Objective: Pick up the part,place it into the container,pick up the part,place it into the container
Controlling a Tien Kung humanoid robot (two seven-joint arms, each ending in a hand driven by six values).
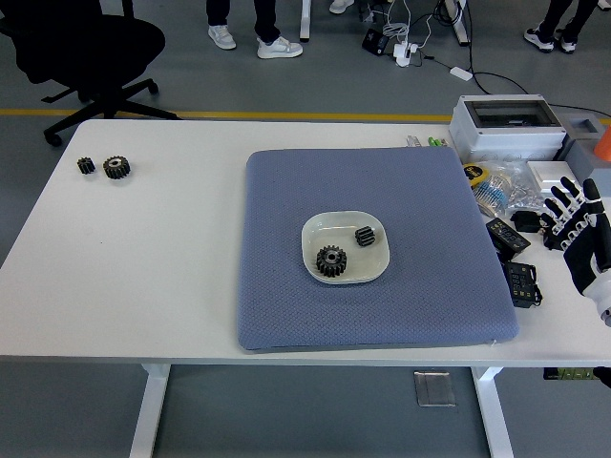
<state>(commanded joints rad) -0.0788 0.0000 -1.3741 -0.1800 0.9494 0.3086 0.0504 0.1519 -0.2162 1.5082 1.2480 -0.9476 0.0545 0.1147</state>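
Observation:
A white dish sits in the middle of a blue-grey mat. In it lie a large black gear and a small black gear. Two more black gears, a large one and a small one, lie on the white table at the far left. My right hand is at the right edge, off the mat, with its fingers spread and holding nothing. The left hand is out of view.
At the back right stand a grey box, a bag of small parts and black adapters. An office chair stands behind the table's left end. People's feet show at the top.

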